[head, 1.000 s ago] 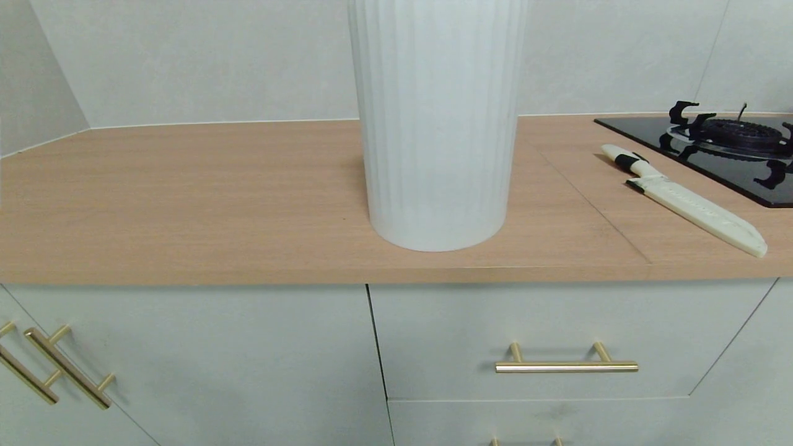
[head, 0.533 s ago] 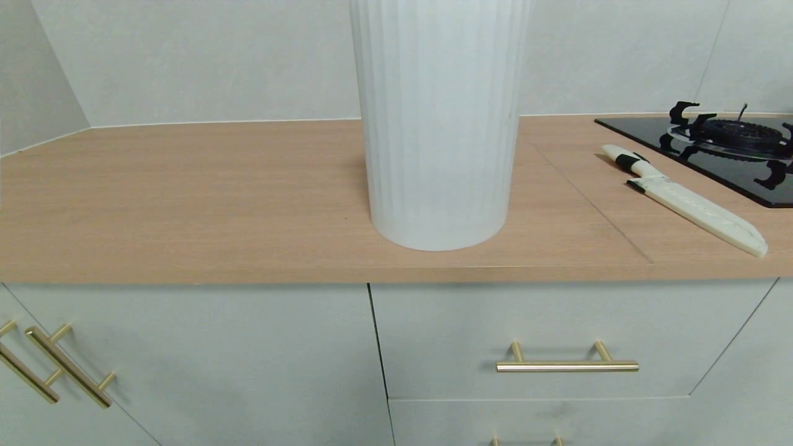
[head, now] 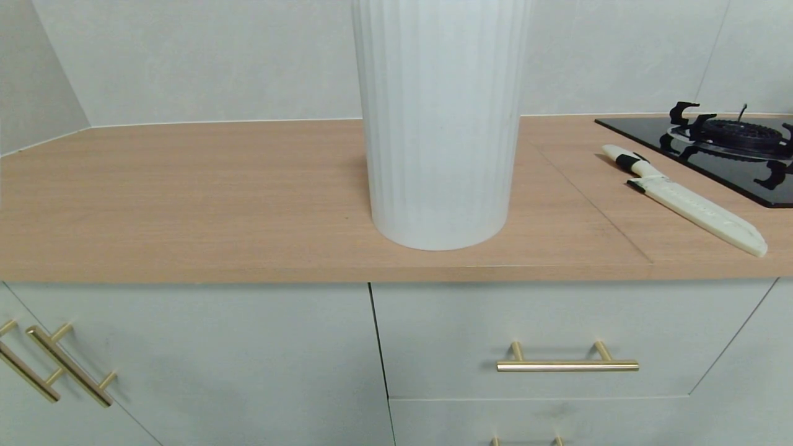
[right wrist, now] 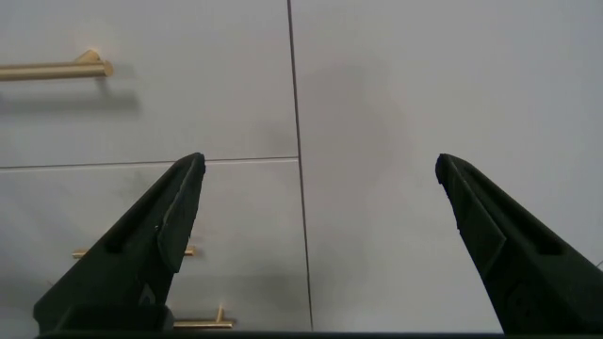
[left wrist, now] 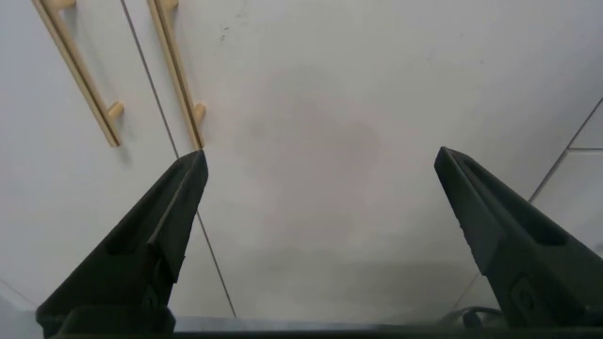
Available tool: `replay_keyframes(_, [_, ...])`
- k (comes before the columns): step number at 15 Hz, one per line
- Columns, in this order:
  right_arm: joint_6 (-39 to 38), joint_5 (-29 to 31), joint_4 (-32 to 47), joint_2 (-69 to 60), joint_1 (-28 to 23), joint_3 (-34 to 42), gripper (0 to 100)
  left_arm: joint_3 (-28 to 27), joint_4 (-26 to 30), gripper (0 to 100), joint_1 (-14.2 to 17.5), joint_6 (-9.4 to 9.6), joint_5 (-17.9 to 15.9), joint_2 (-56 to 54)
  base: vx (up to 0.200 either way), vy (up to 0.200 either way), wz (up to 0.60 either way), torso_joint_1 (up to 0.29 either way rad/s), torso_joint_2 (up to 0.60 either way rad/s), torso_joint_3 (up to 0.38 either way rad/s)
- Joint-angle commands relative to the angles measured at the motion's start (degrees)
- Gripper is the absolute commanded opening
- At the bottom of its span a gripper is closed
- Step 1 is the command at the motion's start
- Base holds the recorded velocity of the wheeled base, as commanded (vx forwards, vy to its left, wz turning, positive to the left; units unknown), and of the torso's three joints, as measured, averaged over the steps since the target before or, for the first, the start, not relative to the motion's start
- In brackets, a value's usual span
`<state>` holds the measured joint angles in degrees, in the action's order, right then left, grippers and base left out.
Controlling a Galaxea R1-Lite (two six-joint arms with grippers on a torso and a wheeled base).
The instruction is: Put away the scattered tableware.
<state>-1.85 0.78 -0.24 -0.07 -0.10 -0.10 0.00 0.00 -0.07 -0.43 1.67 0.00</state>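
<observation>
Left hand (left wrist: 318,155) spread wide, empty, right hand (right wrist: 318,160) spread wide, empty, both facing cabinet fronts (left wrist: 330,104)

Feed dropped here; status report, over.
Left claw and right claw open, empty, facing cabinet fronts. Knife on counter beside stove, untouched. Tall white container mid-counter, knife's left.

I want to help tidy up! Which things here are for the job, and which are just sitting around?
For the job: knife, lying flat on the counter; tall white ribbed container, upright, maybe where tableware goes; left gripper and right gripper, both open.

Just sitting around: gas stove; drawer handle; cabinet door handles.
</observation>
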Motion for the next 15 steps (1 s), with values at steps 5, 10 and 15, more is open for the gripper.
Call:
replay_keyframes(5, [0.0,0.0,0.0,0.1,0.0,0.0,100,0.0,0.0,100,0.0,-0.01,0.0,0.0,0.0,0.0,0.0,0.058,-0.18,-0.176])
replay_keyframes(10, [0.0,0.0,0.0,0.1,0.0,0.0,100,0.0,0.0,100,0.0,-0.01,0.1,0.0,0.0,0.0,0.0,0.148,-0.49,-0.302])
replay_keyframes(15, [0.0,0.0,0.0,0.1,0.0,0.0,100,0.0,0.0,100,0.0,-0.01,0.0,0.0,0.0,0.0,0.0,0.181,-0.47,-0.287])
